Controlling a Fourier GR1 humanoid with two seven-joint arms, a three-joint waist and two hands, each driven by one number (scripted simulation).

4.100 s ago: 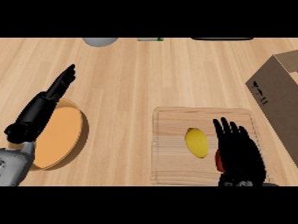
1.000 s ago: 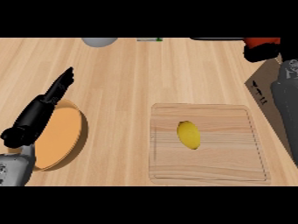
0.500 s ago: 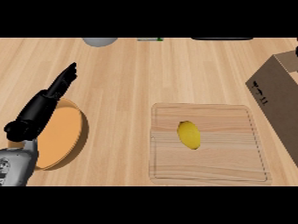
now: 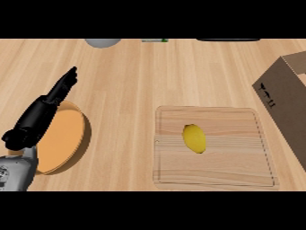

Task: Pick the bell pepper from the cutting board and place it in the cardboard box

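Note:
A wooden cutting board (image 4: 234,166) lies at the lower right of the counter. On it rests only a yellow oval fruit (image 4: 194,138); no bell pepper shows anywhere in the head view. The brown cardboard box (image 4: 294,103) stands just right of the board, cut off by the view's edge, and its inside is hidden. My left hand (image 4: 46,108) rests open at the left, fingers straight and pointing up the counter, far from board and box. My right hand is out of the picture.
An orange plate (image 4: 66,139) lies partly under my left forearm. Along the counter's far edge sit a grey rounded object (image 4: 102,42), a small green item (image 4: 154,40) and a dark flat object (image 4: 228,39).
One second ago my right arm reached over the box with something red in its hand. It has since withdrawn past the upper right edge. The left hand barely shifted.

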